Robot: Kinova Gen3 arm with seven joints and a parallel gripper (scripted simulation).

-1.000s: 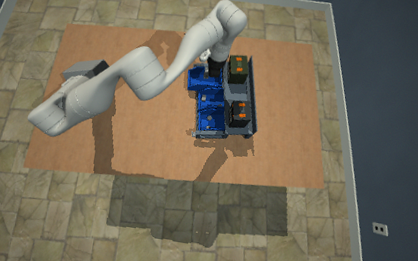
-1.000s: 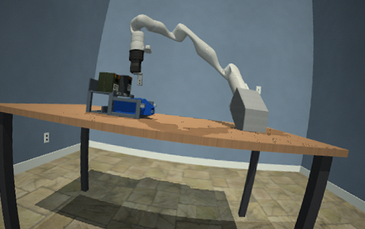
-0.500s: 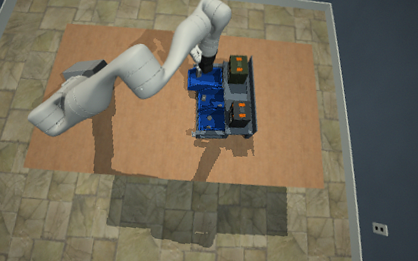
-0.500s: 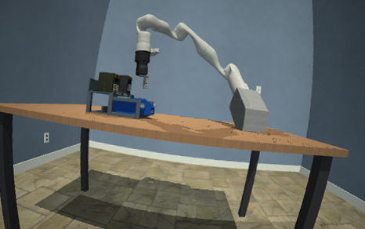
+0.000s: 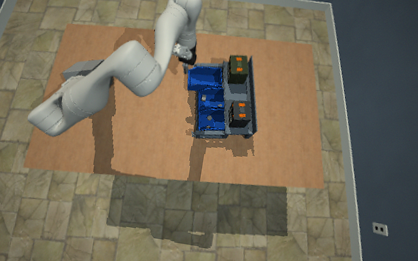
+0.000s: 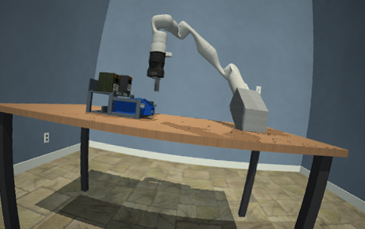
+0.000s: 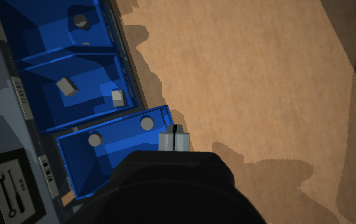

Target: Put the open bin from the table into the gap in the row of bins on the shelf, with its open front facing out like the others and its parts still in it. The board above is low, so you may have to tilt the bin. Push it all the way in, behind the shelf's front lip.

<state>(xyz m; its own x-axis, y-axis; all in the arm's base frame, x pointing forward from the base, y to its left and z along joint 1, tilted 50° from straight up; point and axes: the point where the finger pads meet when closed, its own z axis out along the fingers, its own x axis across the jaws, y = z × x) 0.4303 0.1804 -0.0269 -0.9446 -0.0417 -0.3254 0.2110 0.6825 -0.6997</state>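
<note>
The shelf (image 5: 251, 94) (image 6: 90, 96) (image 7: 12, 102) stands on the table (image 5: 288, 140) (image 6: 197, 132) and holds three blue open bins in a row. The end bin (image 5: 202, 79) (image 6: 147, 107) (image 7: 107, 146) sits in its slot a little skewed. Its open front sticks out past the shelf's front lip, farther than the other two bins (image 5: 211, 118) (image 7: 80, 85). Two round parts (image 7: 146, 123) (image 7: 95, 139) lie in it. My gripper (image 5: 187, 66) (image 6: 156, 87) (image 7: 175, 133) is shut and empty. It hangs well above the table, over the bin's front edge.
Two dark boxes (image 5: 238, 67) (image 5: 243, 114) (image 6: 108, 82) stand on the shelf's low top board. The neighbouring bins hold small grey parts (image 7: 66, 86). The arm's grey base (image 6: 249, 110) (image 5: 82, 72) stands at the table's other side.
</note>
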